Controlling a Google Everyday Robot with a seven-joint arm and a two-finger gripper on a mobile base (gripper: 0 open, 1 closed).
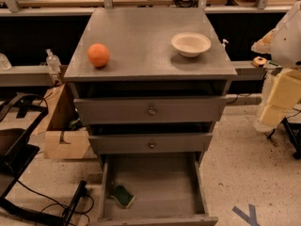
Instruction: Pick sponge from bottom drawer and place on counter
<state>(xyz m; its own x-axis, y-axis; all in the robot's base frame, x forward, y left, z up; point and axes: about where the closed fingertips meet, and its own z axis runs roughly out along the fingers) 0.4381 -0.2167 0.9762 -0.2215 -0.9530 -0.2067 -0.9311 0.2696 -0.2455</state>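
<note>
The sponge (123,195), dark green on top with a yellow edge, lies flat in the front left corner of the bottom drawer (155,185). That drawer is pulled open below two shallower grey drawers that stand slightly open. The grey counter (141,29) tops the cabinet. My arm enters at the right edge, white above and pale yellow below. The gripper (278,102) hangs there beside the cabinet, higher than the counter, well to the right of and above the sponge.
An orange (98,55) sits on the counter's left front and a white bowl (191,44) on its right. Wooden benches with cables run behind. A cardboard box (61,126), black stands and cables lie on the floor at the left.
</note>
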